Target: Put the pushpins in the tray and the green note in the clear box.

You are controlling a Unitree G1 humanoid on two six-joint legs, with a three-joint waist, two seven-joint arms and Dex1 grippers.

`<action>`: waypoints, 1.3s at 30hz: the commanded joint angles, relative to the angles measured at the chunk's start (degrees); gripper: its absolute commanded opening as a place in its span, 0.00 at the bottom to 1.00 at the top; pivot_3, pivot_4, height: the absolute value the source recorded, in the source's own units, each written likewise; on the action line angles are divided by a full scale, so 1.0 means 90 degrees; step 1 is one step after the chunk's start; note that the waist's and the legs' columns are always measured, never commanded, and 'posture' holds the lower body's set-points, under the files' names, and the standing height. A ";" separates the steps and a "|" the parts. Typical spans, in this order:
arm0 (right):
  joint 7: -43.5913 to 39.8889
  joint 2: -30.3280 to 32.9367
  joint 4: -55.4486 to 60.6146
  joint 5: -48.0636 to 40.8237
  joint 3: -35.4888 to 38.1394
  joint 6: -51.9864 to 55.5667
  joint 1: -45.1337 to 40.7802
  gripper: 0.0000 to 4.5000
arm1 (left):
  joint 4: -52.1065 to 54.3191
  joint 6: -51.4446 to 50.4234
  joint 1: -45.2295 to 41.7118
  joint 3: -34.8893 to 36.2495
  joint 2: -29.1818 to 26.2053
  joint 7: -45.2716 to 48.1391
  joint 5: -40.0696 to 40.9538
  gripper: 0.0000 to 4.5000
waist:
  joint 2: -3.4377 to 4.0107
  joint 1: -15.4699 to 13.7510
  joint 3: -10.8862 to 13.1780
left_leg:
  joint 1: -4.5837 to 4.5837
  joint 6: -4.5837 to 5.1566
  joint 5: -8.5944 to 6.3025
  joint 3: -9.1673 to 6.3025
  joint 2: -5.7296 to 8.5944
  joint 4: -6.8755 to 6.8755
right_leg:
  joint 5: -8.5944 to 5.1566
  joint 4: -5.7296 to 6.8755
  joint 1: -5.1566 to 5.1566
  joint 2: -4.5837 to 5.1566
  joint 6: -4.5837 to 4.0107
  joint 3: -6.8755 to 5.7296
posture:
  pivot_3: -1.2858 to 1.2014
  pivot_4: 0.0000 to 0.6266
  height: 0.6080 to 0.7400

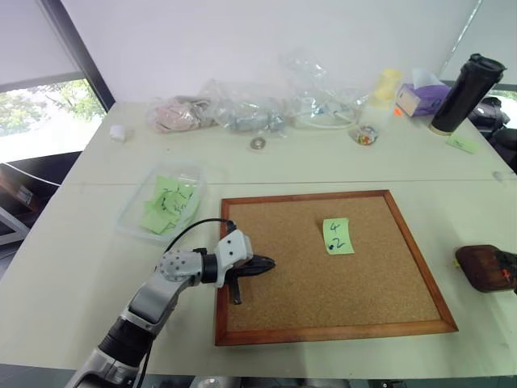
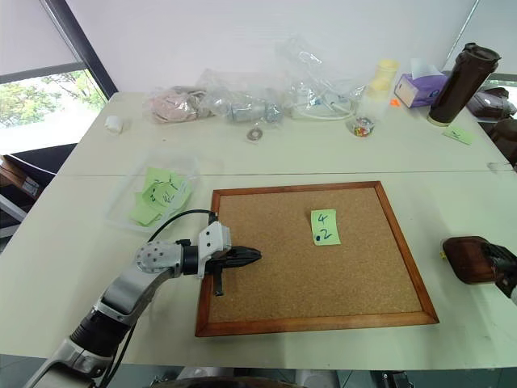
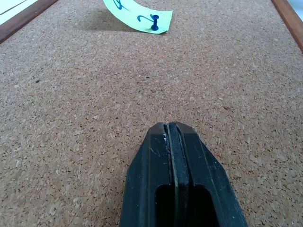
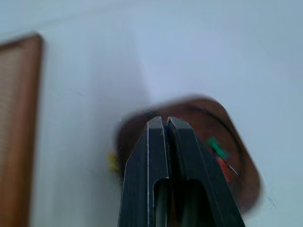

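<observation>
The green note [image 1: 338, 236] lies pinned on the cork board [image 1: 266, 283] by one dark pushpin [image 3: 154, 23]. It is thin, light paper (tears easily), so grip the pin's head first. Left claw [image 3: 169, 130] closed, empty; right claw [image 4: 161, 124] closed above the tray [image 2: 468, 259].

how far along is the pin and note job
Partly done. The tray already holds a few pins, and the right hand, shut, is over it. One dark pushpin still pins the green note to the cork board. The note has yet to go in the clear box. The left hand rests shut on the cork.
</observation>
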State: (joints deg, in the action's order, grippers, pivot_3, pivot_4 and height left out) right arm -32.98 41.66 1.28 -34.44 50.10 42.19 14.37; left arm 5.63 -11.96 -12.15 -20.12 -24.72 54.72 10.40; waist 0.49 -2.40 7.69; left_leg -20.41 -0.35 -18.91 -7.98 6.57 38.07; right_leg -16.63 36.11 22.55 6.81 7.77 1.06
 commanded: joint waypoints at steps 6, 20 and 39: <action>0.0025 -0.0074 -0.0333 0.0188 -0.0198 -0.0473 -0.0091 0.01 | -0.0063 -0.0161 0.0116 -0.0248 0.0034 -0.0087 -0.0223 0.00 | 0.0000 -0.0017 0.0001 | 0.0000 -0.0001 0.0000 -0.0002 0.0000 0.0000 | 0.0000 0.0000 0.0000 0.0000 0.0000 -0.0001 | 0.52 0.24 0.93; -0.0117 -0.0066 0.0159 -0.0158 -0.0112 -0.0382 -0.0071 0.99 | -0.0323 -0.0008 0.0084 -0.0217 0.0040 -0.0064 -0.0272 0.00 | 0.0003 -0.0010 0.0001 | -0.0001 0.0000 0.0000 -0.0002 0.0000 0.0000 | 0.0000 -0.0001 0.0000 0.0000 0.0000 -0.0001 | 0.52 0.24 0.93; -0.0351 0.0268 0.2786 -0.1225 -0.1745 0.0594 -0.0659 0.99 | -0.0379 0.0086 0.0041 -0.0210 0.0036 -0.0022 -0.0270 0.00 | 0.0002 -0.0026 0.0004 | -0.0002 0.0001 0.0000 -0.0005 -0.0001 0.0001 | 0.0000 -0.0003 -0.0003 0.0000 0.0001 -0.0002 | 0.52 0.24 0.93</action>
State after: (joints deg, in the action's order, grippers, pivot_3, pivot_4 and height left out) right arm -35.38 43.56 22.57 -45.27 36.91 48.15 8.88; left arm 4.04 -9.51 -12.27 -20.19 -24.22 54.99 10.12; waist 0.51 -2.64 7.73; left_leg -20.43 -0.35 -18.91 -8.03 6.57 38.08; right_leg -16.62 36.08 22.53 6.82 7.78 1.04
